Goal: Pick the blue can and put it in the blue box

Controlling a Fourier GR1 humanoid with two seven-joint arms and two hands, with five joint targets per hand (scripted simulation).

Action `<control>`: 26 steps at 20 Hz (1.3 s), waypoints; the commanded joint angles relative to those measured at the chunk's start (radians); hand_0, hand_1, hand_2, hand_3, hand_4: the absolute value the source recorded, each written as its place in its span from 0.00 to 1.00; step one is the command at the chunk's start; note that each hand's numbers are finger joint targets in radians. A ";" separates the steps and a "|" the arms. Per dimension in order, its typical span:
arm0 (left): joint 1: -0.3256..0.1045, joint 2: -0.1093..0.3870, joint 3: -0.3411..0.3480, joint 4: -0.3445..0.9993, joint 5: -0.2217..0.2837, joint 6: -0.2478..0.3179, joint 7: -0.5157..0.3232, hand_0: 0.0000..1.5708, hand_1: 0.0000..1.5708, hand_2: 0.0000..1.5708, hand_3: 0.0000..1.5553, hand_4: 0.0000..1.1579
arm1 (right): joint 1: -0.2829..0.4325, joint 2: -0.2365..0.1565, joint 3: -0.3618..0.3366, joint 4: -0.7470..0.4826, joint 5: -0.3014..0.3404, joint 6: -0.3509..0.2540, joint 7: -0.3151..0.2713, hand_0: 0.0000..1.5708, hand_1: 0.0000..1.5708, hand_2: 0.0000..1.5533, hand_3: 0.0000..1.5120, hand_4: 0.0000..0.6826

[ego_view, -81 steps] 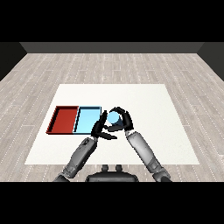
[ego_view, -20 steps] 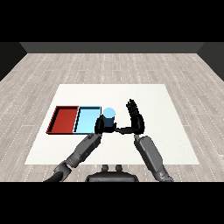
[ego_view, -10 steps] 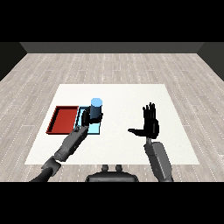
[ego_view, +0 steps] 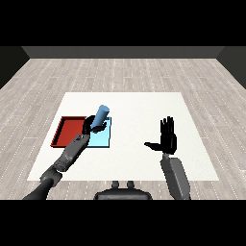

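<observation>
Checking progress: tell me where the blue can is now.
In the head view, the blue can tilts in the left hand, over the light blue tray, left of centre.

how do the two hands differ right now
The left hand curls round the tilted blue can over the light blue tray; the right hand holds nothing, fingers straight and raised, apart from both trays. Both are black on grey forearms.

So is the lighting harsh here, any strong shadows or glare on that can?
Head view: the light is soft and even, with no glare on the blue can or white table; neither the left hand nor right hand casts a clear shadow.
</observation>
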 commanded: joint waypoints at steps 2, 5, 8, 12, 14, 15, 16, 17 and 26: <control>-0.061 -0.032 -0.040 0.237 -0.060 0.010 0.161 0.92 0.92 0.86 0.76 0.81 | 0.024 0.006 -0.002 0.005 -0.006 0.017 -0.015 0.00 0.00 0.00 0.00 0.00; -0.008 -0.075 -0.050 0.361 -0.070 -0.007 0.179 0.47 0.47 0.44 0.31 0.79 | -0.036 0.011 -0.030 0.029 -0.021 -0.003 0.007 0.00 0.00 0.00 0.00 0.00; -0.112 -0.115 -0.032 0.488 -0.087 -0.035 0.231 0.42 0.42 0.37 0.05 0.79 | -0.060 0.010 -0.050 0.087 -0.029 0.009 0.007 0.00 0.00 0.00 0.00 0.00; -0.131 -0.139 0.048 0.545 -0.041 -0.001 0.260 0.88 0.88 0.77 0.00 0.65 | -0.003 -0.013 -0.054 0.091 -0.017 0.055 -0.032 0.00 0.00 0.00 0.00 0.00; -0.062 -0.123 0.108 0.541 0.010 0.007 0.140 0.89 0.89 0.82 0.25 0.54 | -0.033 0.015 -0.062 0.159 0.001 0.033 -0.073 0.00 0.00 0.00 0.00 0.00; -0.113 -0.139 0.073 0.593 -0.035 0.000 0.202 0.92 0.92 0.82 0.00 0.52 | -0.036 -0.046 -0.116 0.118 -0.049 0.066 -0.014 0.00 0.00 0.00 0.00 0.00; -0.112 -0.154 0.105 0.579 -0.003 -0.040 0.184 0.74 0.74 0.65 0.00 0.59 | -0.015 -0.005 -0.074 0.142 -0.021 0.067 -0.060 0.00 0.00 0.00 0.00 0.00; -0.130 -0.113 0.069 0.610 -0.046 -0.091 0.214 0.15 0.15 0.00 0.00 0.40 | -0.056 0.012 -0.064 0.205 -0.002 0.070 -0.082 0.00 0.00 0.00 0.00 0.00; -0.207 -0.110 0.081 0.622 -0.077 -0.042 0.227 0.00 0.00 0.00 0.00 0.00 | -0.053 -0.007 -0.096 0.121 -0.029 0.067 -0.031 0.00 0.00 0.00 0.00 0.00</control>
